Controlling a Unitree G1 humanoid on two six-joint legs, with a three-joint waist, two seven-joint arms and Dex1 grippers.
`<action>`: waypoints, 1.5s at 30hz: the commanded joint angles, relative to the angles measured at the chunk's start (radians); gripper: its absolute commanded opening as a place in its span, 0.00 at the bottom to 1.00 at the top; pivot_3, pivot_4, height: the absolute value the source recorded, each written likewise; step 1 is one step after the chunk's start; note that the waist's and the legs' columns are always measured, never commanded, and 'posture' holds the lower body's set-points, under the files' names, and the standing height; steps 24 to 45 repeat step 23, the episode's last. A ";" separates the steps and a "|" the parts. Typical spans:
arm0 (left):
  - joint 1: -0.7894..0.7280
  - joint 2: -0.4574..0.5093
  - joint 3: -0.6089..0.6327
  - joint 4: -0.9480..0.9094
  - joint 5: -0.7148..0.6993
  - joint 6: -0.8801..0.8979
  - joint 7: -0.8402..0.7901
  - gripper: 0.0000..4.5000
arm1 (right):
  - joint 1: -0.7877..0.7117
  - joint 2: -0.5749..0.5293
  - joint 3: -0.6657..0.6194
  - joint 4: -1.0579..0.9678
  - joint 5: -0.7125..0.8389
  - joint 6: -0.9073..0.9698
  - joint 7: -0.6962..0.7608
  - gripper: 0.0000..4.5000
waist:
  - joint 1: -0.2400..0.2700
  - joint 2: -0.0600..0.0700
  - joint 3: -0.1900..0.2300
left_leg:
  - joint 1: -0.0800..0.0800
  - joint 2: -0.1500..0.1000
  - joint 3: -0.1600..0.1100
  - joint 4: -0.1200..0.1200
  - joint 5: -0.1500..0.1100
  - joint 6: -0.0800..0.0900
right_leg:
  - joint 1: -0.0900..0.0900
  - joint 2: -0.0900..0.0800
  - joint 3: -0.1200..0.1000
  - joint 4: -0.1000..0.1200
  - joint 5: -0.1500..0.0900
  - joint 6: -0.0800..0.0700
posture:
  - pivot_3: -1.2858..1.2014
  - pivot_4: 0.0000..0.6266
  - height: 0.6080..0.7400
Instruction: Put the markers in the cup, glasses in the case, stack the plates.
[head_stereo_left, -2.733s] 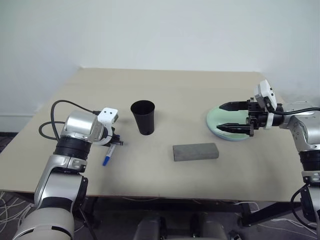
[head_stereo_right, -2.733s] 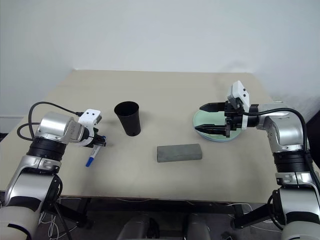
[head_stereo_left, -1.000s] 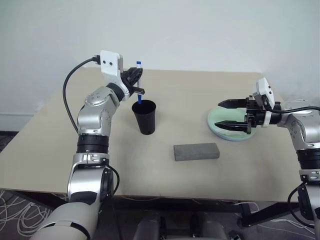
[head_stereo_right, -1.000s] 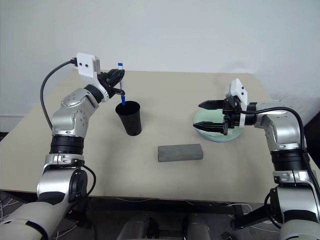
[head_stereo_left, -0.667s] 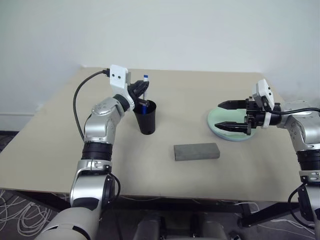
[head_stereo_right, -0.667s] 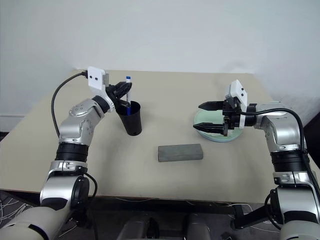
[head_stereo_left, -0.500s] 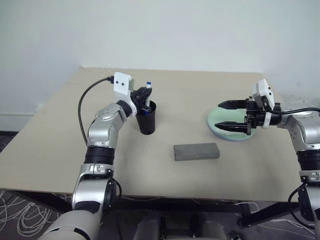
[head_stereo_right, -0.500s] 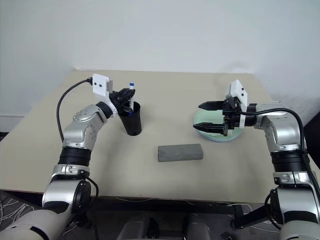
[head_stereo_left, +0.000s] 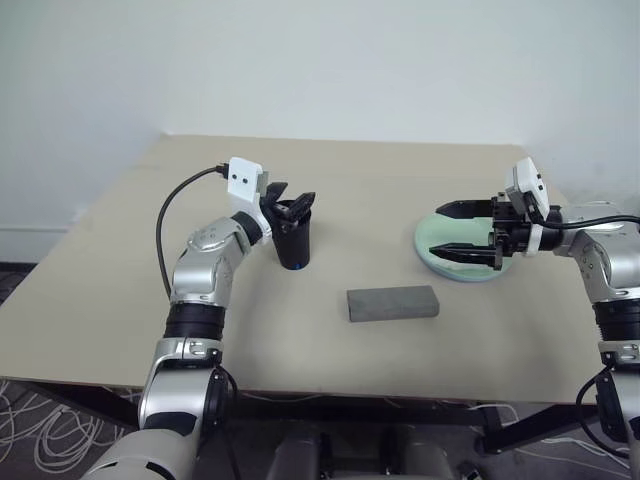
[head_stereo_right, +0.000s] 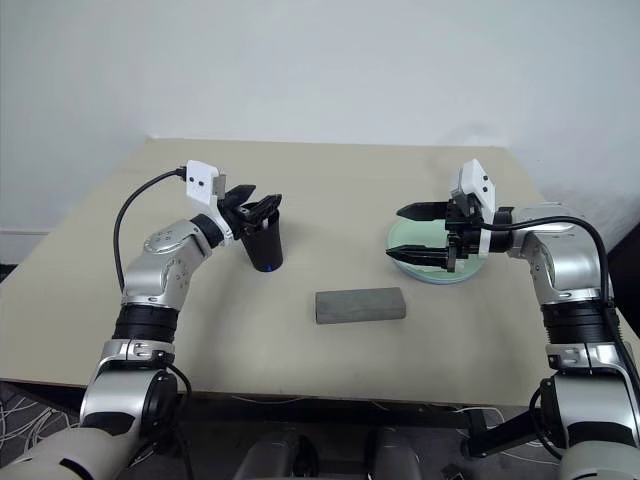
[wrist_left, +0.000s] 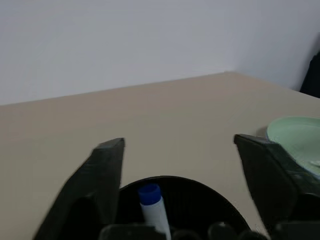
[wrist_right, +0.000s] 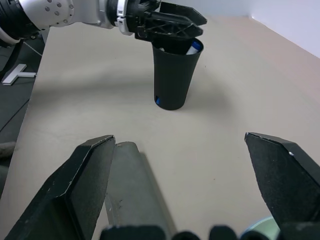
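- The left jaws stand wide, 1 finger on each side of the rim of the cup, and they hold nothing.
- Inside the cup stands a marker with its blue end up, free of the fingers.
- The right jaws are also wide and empty, above the near edge of the plates, which lie stacked with the mint green 1 on top.
- The case lies shut on the surface, between the cup and the plates, nearer to the front edge.
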 joint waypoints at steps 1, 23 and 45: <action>-0.003 0.043 0.020 -0.103 -0.029 0.030 -0.027 0.99 | -0.023 -0.001 -0.025 -0.019 0.013 -0.013 -0.005 1.00 | 0.000 0.000 0.000 | 0.000 0.000 0.000 0.000 0.000 0.000 | 0.000 0.000 0.000 0.000 0.000 0.000 | 0.52 0.00 0.90; 0.646 0.377 0.320 -0.580 -0.228 0.341 -0.134 0.99 | -0.020 0.152 0.046 -0.129 0.004 0.050 -0.140 1.00 | 0.000 0.001 -0.001 | -0.002 0.002 0.003 -0.008 0.000 -0.002 | -0.010 -0.004 0.001 -0.001 0.000 -0.003 | 0.52 0.00 0.90; 0.646 0.377 0.320 -0.580 -0.228 0.341 -0.134 0.99 | -0.020 0.152 0.046 -0.129 0.004 0.050 -0.140 1.00 | 0.000 0.001 -0.001 | -0.002 0.002 0.003 -0.008 0.000 -0.002 | -0.010 -0.004 0.001 -0.001 0.000 -0.003 | 0.52 0.00 0.90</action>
